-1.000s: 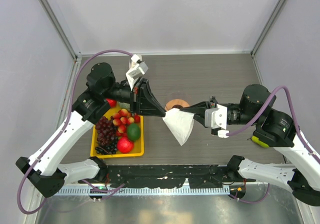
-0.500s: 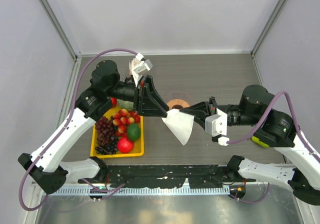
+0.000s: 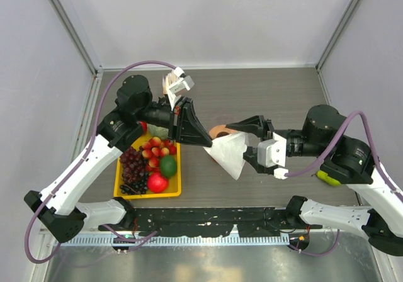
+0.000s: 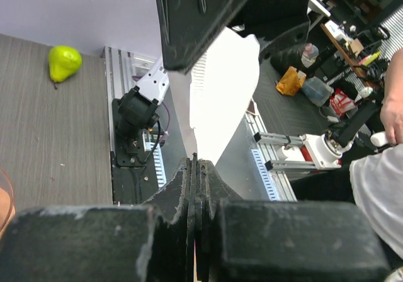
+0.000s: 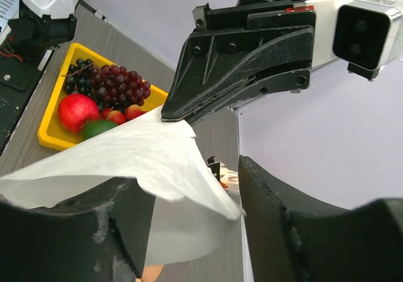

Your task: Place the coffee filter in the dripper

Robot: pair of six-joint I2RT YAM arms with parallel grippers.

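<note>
Nearest the bases, a yellow tray point(image 3: 117, 182) of fruit sits on the tabletop point(image 3: 271, 99). The left wrist view alone shows a green pear point(image 4: 64, 62) clearly. In mid-tabletop the coffee filter point(image 3: 232, 156) hangs in the air, its corner pinched in the tightly closed left claw point(image 3: 210, 145). The right claw point(image 3: 247, 142) stands wide, one finger either side of the paper. Its own camera shows the filter draped over one finger point(image 5: 69, 231), which the overhead view hides. Just behind the filter is the dripper point(image 3: 219, 130), partly covered by it. Farther back stands a paper bundle point(image 3: 170, 84).
</note>
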